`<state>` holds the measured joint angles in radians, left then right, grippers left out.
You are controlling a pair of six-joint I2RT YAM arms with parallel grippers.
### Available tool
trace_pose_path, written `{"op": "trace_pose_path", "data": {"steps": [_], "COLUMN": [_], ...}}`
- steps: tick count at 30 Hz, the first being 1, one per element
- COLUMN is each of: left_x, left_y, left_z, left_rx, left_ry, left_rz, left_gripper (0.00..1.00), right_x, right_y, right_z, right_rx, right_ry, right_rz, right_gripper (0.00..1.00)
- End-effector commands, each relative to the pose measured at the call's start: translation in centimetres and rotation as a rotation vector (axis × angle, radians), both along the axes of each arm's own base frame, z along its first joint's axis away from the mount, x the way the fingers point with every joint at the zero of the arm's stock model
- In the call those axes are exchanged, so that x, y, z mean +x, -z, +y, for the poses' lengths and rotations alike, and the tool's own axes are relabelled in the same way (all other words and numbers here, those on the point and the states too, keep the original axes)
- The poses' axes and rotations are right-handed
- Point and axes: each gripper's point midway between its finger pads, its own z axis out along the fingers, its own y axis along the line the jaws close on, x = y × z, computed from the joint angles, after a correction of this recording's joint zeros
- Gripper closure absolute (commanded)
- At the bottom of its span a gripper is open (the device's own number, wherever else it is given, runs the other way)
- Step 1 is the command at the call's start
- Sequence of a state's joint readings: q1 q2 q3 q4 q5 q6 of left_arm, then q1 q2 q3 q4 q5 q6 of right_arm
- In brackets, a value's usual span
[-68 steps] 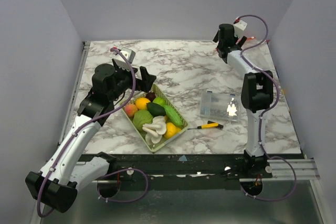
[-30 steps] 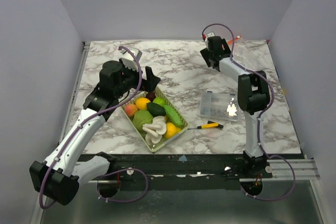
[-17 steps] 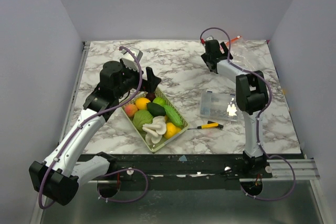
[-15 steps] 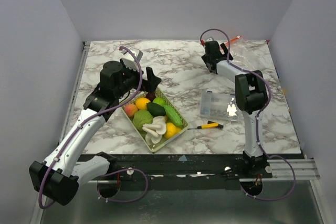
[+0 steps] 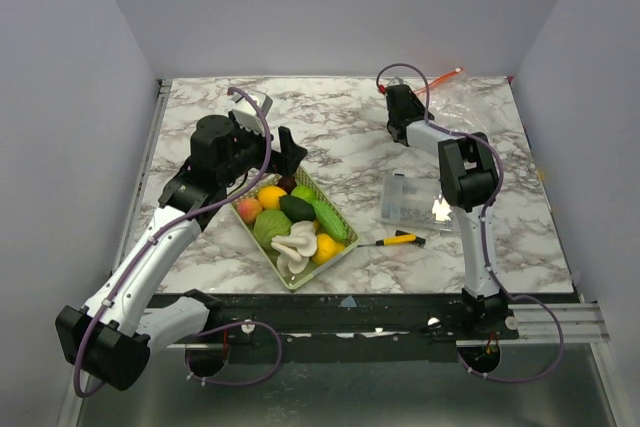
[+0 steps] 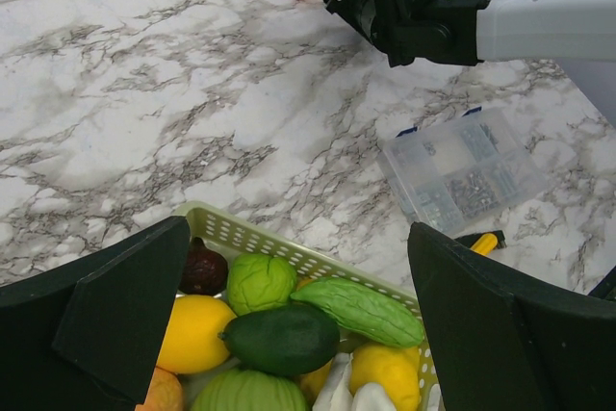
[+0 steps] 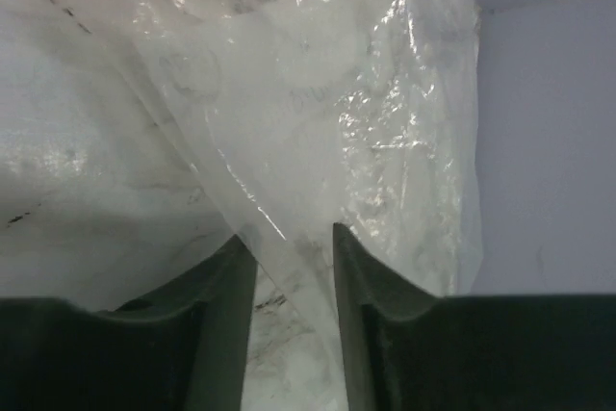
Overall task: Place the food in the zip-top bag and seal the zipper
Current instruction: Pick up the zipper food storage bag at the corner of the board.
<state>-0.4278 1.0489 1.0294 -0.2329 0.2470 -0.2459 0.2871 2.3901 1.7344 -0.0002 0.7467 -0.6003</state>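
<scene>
The food [image 5: 295, 217] lies piled in a pale green mesh basket [image 5: 261, 249]. The left wrist view shows a dark avocado [image 6: 289, 339], a lemon [image 6: 192, 334] and a bumpy green gourd [image 6: 361, 310] among it. My left gripper [image 5: 285, 152] [image 6: 298, 233] hangs wide open above the basket's far end, holding nothing. The clear zip-top bag [image 5: 470, 97] [image 7: 366, 122] lies at the far right, its orange zipper [image 5: 452, 73] along the back. My right gripper [image 5: 393, 102] [image 7: 289, 238] is low at the bag, its fingers a narrow gap apart with a fold of bag film between them.
A rigid clear compartment box [image 5: 415, 202] [image 6: 462, 175] sits right of the basket. A yellow-and-black screwdriver [image 5: 398, 240] lies in front of it. Grey walls close in the table on three sides.
My right gripper has shifted a little left at the bag and its jaws have narrowed from wide open to a small gap. The left arm has hardly moved.
</scene>
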Motion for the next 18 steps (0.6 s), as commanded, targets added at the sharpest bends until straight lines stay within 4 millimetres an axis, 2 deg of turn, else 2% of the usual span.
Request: {"op": "trace_pose_path", "data": {"steps": [1,4,6,8,10,14,18], "left_x": [0.1,0.3,0.2,0.3,0.4,0.5,0.5], "left_y": [-1.1,-1.1,-1.2,-1.2,-1.0,-0.6,-0.5], "left_z": [0.1,0.4,0.5,0.6,0.6,0.2,-0.2], "left_rx": [0.021,0.037,0.041,0.041,0.042,0.031,0.014], "left_ry": [-0.007,-0.018,-0.021,-0.028,-0.03,-0.023,-0.014], "left_rz": [-0.023,-0.019,-0.022,-0.026,-0.022,0.009,0.033], "left_gripper": [0.02,0.02,0.01,0.01,0.02,0.02,0.02], "right_x": [0.9,0.4,0.0,-0.5,-1.3,-5.0,-9.1], "right_y": [-1.4,-2.2,-3.5,-5.1,-6.5,-9.2,-11.5], "right_z": [1.1,2.7,3.3,4.2,6.2,11.3,14.4], "right_rx": [0.038,0.047,0.053,0.088,0.163,0.306,0.471], "right_ry": [-0.03,-0.108,-0.117,-0.124,-0.183,-0.376,-0.489], "right_rz": [-0.072,-0.098,-0.145,-0.187,-0.194,-0.184,-0.188], "right_gripper": [0.73,0.9,0.99,1.0,1.0,1.0,1.0]}}
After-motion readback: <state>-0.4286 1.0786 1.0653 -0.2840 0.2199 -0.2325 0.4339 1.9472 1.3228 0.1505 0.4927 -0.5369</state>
